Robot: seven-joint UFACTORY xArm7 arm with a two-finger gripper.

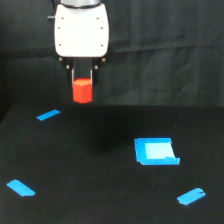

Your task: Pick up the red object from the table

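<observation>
The red object (82, 91), a small red-orange faceted block, hangs in the air above the black table (100, 170), near the top of the exterior view. My gripper (82, 80) points down from the white arm housing (81, 31) and is shut on the block's upper part, with dark fingers (73, 75) on either side of it. The block's lower half shows clearly below the fingers, well above the table surface.
A blue square piece (155, 151) lies on the table to the exterior view's right. Short blue tape strips lie at the back left (48, 115), front left (21, 188) and front right (191, 196). A dark curtain hangs behind.
</observation>
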